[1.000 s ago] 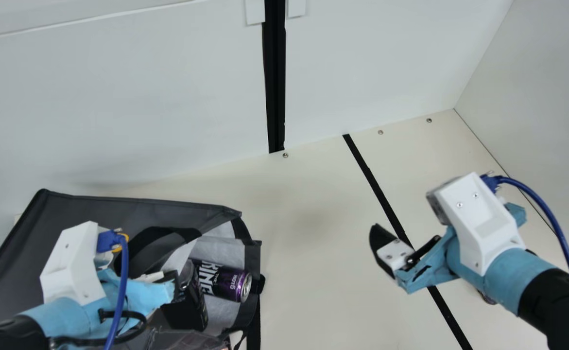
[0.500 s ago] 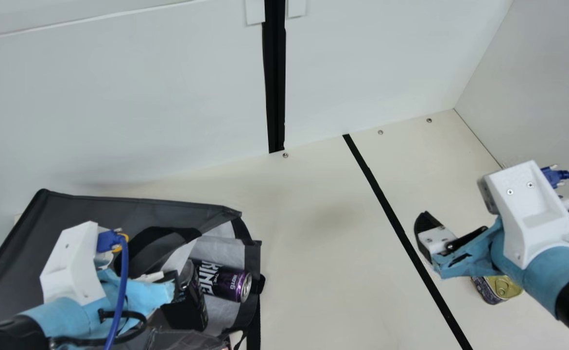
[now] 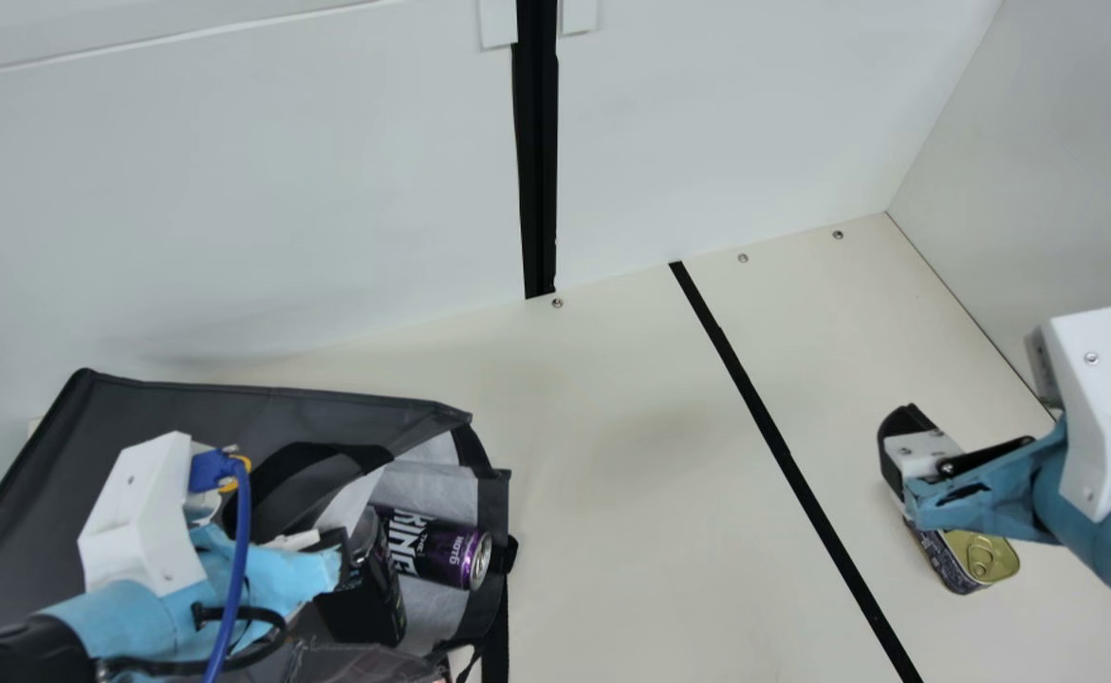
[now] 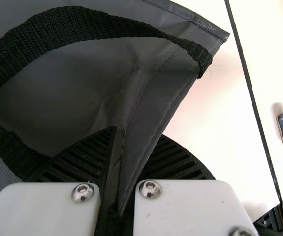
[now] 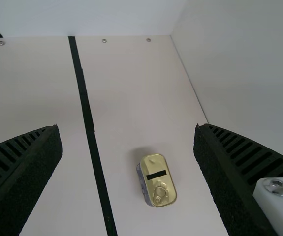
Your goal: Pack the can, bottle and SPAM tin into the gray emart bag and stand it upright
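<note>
My left gripper [image 3: 313, 572] is over the gray emart bag [image 3: 261, 403], which lies with its mouth facing right. In the left wrist view, my left gripper [image 4: 119, 162] is shut on the bag's fabric edge [image 4: 148, 118]. A purple can [image 3: 436, 550] rests on its side inside the mouth, with dark items [image 3: 365, 602] beside it; which one is the bottle I cannot tell. The tin [image 3: 980, 558] stands on the table at the right, partly behind my right gripper [image 3: 897, 446]. The right wrist view has my right gripper [image 5: 129, 147] open, the gold-lidded tin [image 5: 157, 181] beyond its fingers, untouched.
A black strip [image 3: 773, 427] runs across the table [image 3: 640, 474] between bag and tin. Back wall [image 3: 280, 209] and right side wall [image 3: 1058, 171] bound the surface. A black strap [image 3: 495, 607] hangs at the bag's mouth.
The right arm has moved to the right, away from the bag, uncovering the tin that it mostly hid. The left arm and the bag have kept still.
</note>
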